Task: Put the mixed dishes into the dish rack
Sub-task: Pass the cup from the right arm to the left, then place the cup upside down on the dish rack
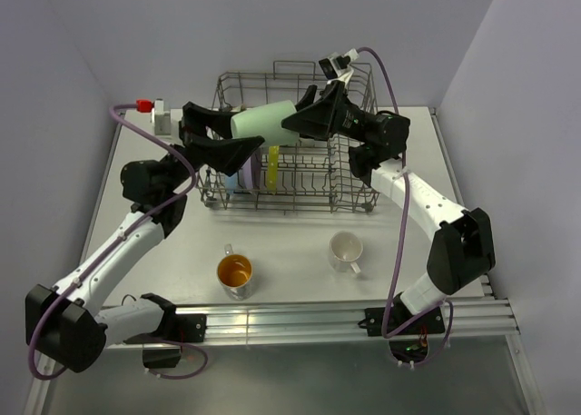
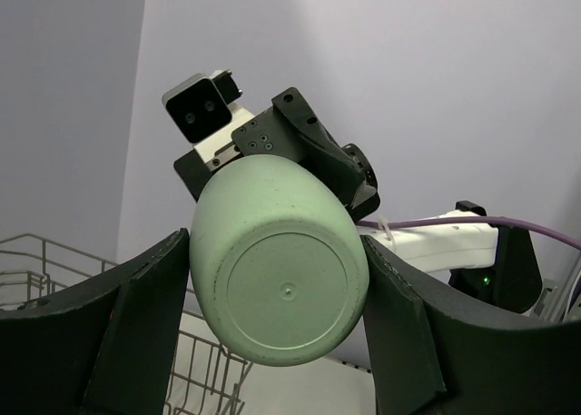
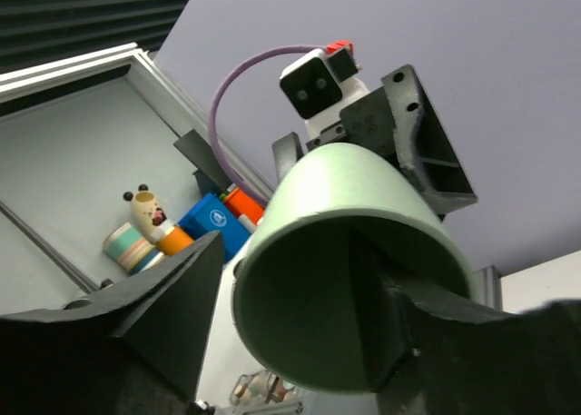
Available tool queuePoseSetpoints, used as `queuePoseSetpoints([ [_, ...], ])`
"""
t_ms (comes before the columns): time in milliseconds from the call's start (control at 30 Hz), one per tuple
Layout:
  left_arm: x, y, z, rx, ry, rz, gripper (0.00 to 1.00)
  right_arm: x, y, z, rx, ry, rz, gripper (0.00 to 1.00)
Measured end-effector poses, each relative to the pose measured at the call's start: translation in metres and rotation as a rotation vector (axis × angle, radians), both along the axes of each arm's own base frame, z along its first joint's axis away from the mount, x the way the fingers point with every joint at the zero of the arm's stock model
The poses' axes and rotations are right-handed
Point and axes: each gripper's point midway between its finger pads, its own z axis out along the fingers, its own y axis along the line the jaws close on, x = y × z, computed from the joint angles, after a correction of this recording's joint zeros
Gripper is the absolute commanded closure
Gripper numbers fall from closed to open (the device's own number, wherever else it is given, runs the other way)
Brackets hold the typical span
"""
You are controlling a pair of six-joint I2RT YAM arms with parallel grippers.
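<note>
A pale green plastic cup [image 1: 263,124] hangs on its side over the big grey wire dish rack [image 1: 300,192]. It is not in the rack yet. The left claw [image 2: 275,279] squeezes the cup's bottom end from both sides. The right claw [image 1: 306,111] is at the cup's open end, spread wide.

I think about half the job is done. A bluish plate [image 1: 243,174] and a yellow-green plate [image 1: 270,165] already stand in the rack. A cup that is orange inside [image 1: 234,271] and a white mug [image 1: 346,250] wait on the counter [image 1: 290,251].

Only the top view shows the plates and those two cups. The left wrist view shows the cup's flat bottom. The right wrist view looks into its hollow mouth.
</note>
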Motion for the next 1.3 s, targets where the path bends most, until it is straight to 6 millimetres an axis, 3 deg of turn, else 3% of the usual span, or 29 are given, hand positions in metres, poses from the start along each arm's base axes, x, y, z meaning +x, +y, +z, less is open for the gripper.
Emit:
queuePoseSetpoints([
  [200, -0.01, 0.005, 0.007, -0.004, -0.01, 0.002, 1.0, 0.001, 0.001, -0.003, -0.009, -0.006, -0.001, 0.26],
  [300, -0.012, 0.008, 0.009, -0.002, -0.009, 0.017, 1.0, 0.004, -0.001, -0.005, -0.018, -0.024, -0.013, 0.18],
  [600, -0.002, 0.022, 0.01, 0.013, 0.023, 0.151, 1.0, 0.041, -0.026, -0.038, -0.165, -0.078, -0.189, 0.17],
  [867, 0.003, 0.027, 0.017, 0.025, 0.029, 0.195, 1.0, 0.042, -0.043, -0.045, -0.235, -0.192, -0.261, 0.17],
  [933, 0.011, 0.024, 0.018, 0.037, 0.052, 0.201, 1.0, 0.04, -0.048, -0.047, -0.257, -0.232, -0.276, 0.17],
  [1033, 0.036, 0.013, 0.027, 0.059, 0.097, 0.204, 1.0, 0.058, -0.066, -0.049, -0.343, -0.291, -0.377, 0.17],
  [1200, 0.101, -0.015, 0.035, 0.097, 0.214, 0.211, 1.0, 0.101, -0.114, -0.037, -0.523, -0.405, -0.67, 0.16],
  [1300, 0.145, -0.036, 0.015, 0.14, 0.312, 0.22, 1.0, 0.111, -0.149, -0.044, -0.641, -0.434, -0.82, 0.16],
])
